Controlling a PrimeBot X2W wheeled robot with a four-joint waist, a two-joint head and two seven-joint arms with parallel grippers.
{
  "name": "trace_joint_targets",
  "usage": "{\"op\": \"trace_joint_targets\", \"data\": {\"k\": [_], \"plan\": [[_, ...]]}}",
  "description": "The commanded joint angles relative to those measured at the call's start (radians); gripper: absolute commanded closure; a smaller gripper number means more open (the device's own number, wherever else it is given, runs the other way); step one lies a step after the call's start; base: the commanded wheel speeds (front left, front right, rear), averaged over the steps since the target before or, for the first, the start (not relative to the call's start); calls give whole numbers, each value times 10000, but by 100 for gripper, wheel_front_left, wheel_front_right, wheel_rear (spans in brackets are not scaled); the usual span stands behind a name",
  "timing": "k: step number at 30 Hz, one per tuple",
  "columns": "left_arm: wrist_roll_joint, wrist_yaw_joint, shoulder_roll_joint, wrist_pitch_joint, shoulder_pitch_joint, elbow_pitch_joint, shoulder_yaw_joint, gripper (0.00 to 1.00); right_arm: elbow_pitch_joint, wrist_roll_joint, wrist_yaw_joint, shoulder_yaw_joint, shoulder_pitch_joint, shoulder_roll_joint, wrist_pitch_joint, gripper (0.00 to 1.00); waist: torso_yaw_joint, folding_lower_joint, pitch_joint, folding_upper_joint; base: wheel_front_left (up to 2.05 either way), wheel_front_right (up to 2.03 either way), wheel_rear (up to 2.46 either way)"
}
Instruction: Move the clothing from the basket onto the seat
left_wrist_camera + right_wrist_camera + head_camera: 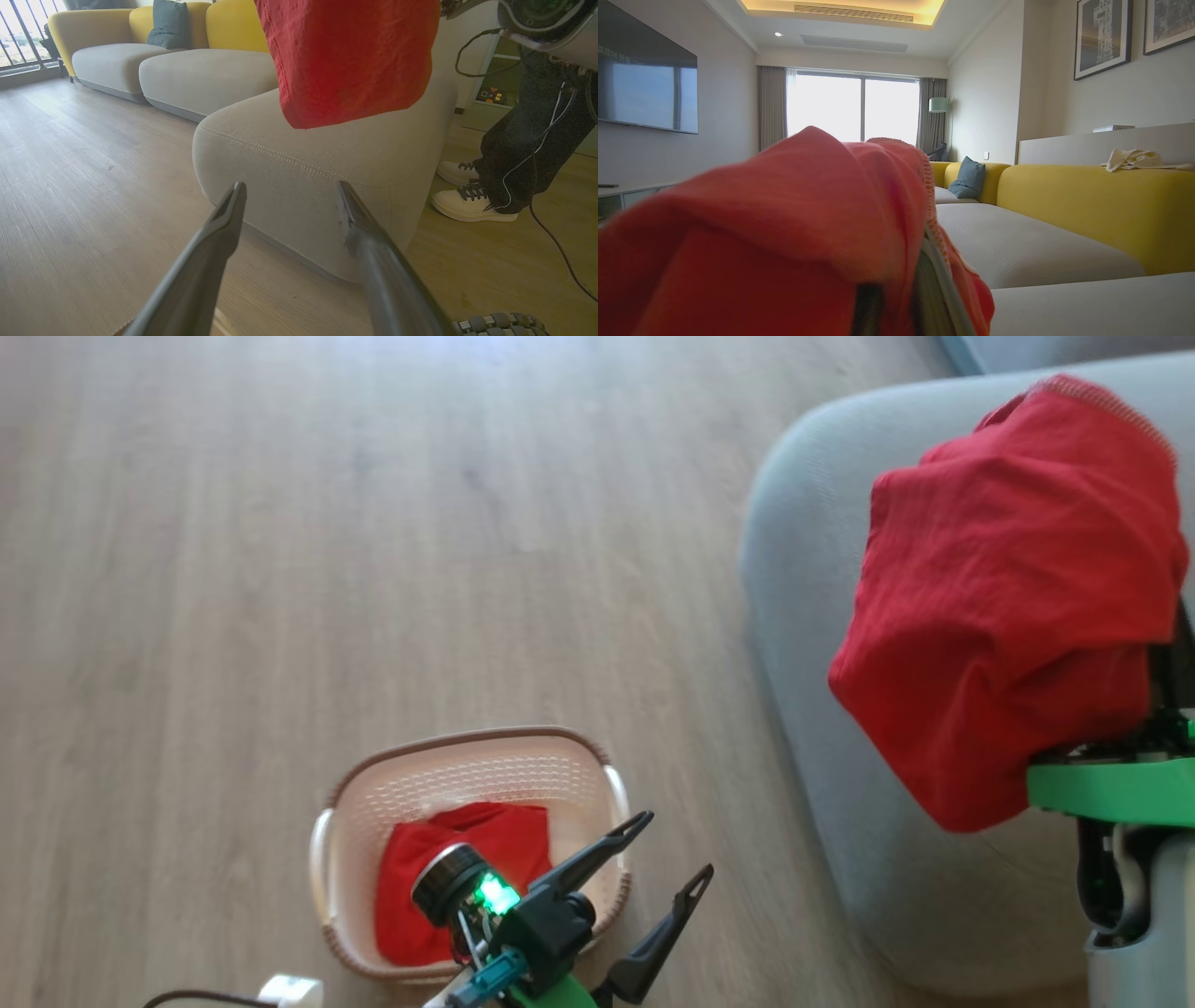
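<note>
My right gripper [896, 310] is closed, and the red garment [1008, 607] is draped over it so that the cloth hides most of both fingers. From my head camera the garment hangs as a broad crumpled bundle over the rounded corner of the grey seat [803, 616], with its pale stitched hem at the top. From my left wrist camera its lower edge hangs in front of the seat's top. I cannot tell whether the lowest fold touches the cushion. In the right wrist view the same cloth bunches up close to the lens, and the seat runs away behind it towards a yellow backrest [1087, 210] and a blue cushion [969, 179].

My left gripper [674, 846] is spread wide and holds nothing. From the head camera it sits at the basket's near right corner, with one finger crossing the rim and the other over the wooden floor [280, 569]. From its own camera the two fingers point at the side of the seat's corner, just below the double seam.

The other red garment [467, 877] lies crumpled on the floor of the basket [467, 739], partly hidden by my left wrist. The basket stands on the wooden floor, apart from the seat.

A person's white shoes [472, 205] and dark trouser legs stand on the floor just beside the near end of the seat.
</note>
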Motion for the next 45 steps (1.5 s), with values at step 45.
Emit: {"op": "trace_joint_targets", "data": {"k": [45], "plan": [[27,-9,155,-51,-1386,-189,-849,0,31,1583,69,-2651,-544,222,-23,100,-3856,0,884,0,0,0,0]]}}
